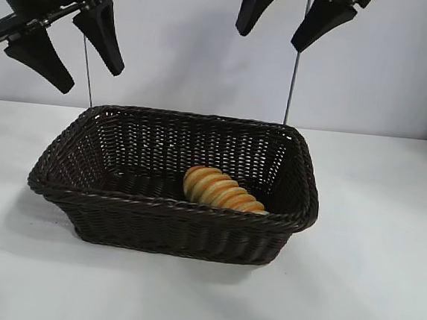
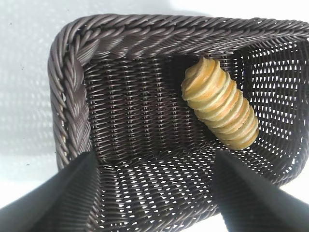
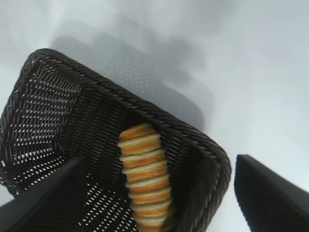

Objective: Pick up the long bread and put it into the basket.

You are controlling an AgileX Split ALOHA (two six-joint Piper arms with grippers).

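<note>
The golden-yellow ridged long bread (image 1: 219, 189) is lying inside the dark brown woven wicker basket (image 1: 164, 227), down by its near right corner. Left gripper (image 1: 66, 44) hangs wide and empty above the basket's left end, right gripper (image 1: 286, 15) spread wide and empty up over the far right.

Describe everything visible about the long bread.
The long bread is an elongated golden-yellow loaf with orange-brown ridges spiralling across it and a rounded end. It lies on its side on the floor of the dark woven basket, toward the right part, near the front wall. Whether it presses against that wall cannot be told. No hand touches it; both hang open above the basket.
</note>
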